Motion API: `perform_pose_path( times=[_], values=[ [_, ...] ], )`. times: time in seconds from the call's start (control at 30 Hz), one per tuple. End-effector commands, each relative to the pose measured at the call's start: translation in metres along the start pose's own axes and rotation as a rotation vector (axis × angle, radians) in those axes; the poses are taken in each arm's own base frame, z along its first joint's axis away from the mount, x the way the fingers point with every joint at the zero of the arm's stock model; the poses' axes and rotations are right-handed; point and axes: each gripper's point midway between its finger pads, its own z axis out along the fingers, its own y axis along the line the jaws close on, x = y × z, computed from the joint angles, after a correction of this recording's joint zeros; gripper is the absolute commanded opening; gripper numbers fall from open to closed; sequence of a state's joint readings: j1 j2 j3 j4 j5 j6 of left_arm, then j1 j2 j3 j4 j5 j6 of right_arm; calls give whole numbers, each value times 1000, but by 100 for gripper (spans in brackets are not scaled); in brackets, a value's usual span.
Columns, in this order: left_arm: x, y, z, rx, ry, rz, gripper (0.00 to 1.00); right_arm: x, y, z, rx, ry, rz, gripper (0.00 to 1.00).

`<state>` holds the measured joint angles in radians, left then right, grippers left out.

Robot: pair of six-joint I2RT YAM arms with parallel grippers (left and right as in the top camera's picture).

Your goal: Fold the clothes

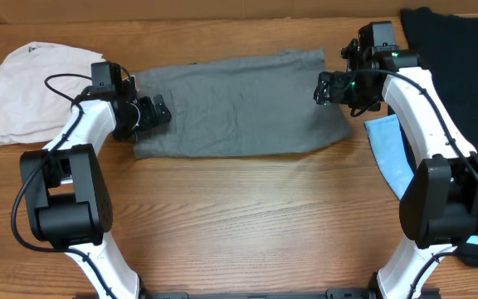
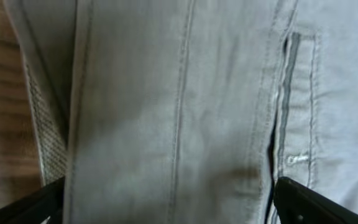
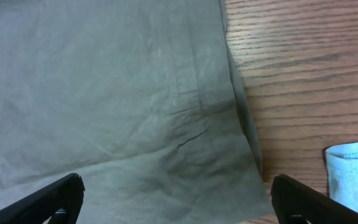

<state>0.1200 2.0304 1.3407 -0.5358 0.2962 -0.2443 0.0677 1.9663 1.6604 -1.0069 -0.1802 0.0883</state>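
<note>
Sitting at the far left of the counter (image 1: 247, 216), the cream-white garment (image 1: 31, 91) is right beside the work. The left claw (image 1: 152, 112) hovers with fingers spread wide over the pocket seam (image 2: 284, 106), at what looks like the waistband end. The grey shorts (image 1: 239, 104) lie flat and lengthwise between the arms, probably so both ends can be taken together. The right claw (image 1: 329, 87), also spread apart and empty, hangs over the leg-hem end, near the light-blue cloth (image 1: 388, 154).

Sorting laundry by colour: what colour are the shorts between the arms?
The shorts are medium grey; the overhead view shows it best.
</note>
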Motion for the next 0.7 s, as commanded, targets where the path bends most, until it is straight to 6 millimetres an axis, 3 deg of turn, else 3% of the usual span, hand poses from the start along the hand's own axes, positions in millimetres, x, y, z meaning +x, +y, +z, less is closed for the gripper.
perform_pose_path(
  times=[0.0, 0.23, 0.4, 0.53, 0.67],
  values=[
    [25, 23, 26, 5, 99, -16, 100, -5, 7, -12, -15, -29, -20, 99],
    [29, 44, 22, -56, 119, 38, 100, -5, 8, -12, -23, -26, -17, 96],
    [18, 55, 6, -58, 125, 48, 100, -5, 8, -12, -23, -28, -18, 96],
    [9, 55, -10, -60, 142, 62, 100, -5, 9, -11, -23, -29, -19, 96],
    [9, 51, -13, -57, 157, 83, 100, -6, 9, -12, -24, -32, -19, 96]
  ],
)
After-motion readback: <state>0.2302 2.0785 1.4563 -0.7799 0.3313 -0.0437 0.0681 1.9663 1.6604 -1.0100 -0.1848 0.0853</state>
